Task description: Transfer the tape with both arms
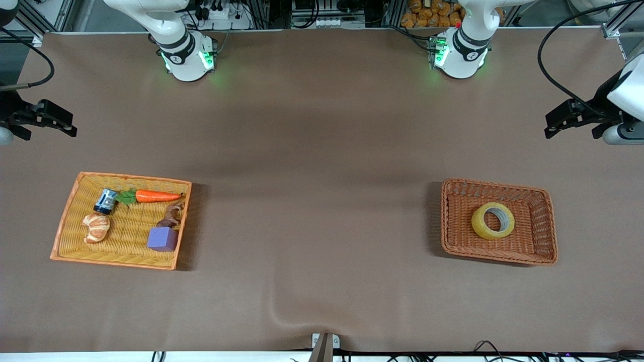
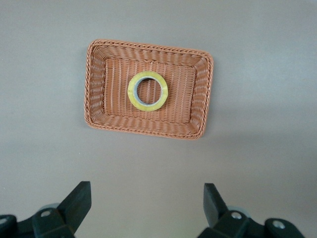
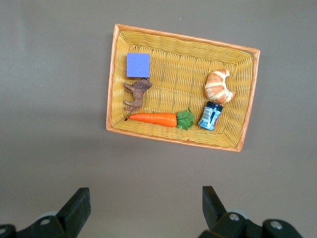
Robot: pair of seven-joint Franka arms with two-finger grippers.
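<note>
While yellow tape roll (image 1: 493,220) lies flat mid brown wicker basket (image 1: 548,229) at table's left-arm end, yellow tray (image 1: 65,226) at right-arm end holds none; fits start or reverse finish. Left gripper (image 2: 146,208), right gripper (image 3: 143,208) both spread, raised, waiting. Any grasp: pinch across ring wall, clear basket rim.

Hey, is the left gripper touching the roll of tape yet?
Apart. In the left wrist view the left gripper is open, with bare table between its fingers and the brown basket where the tape lies.
</note>
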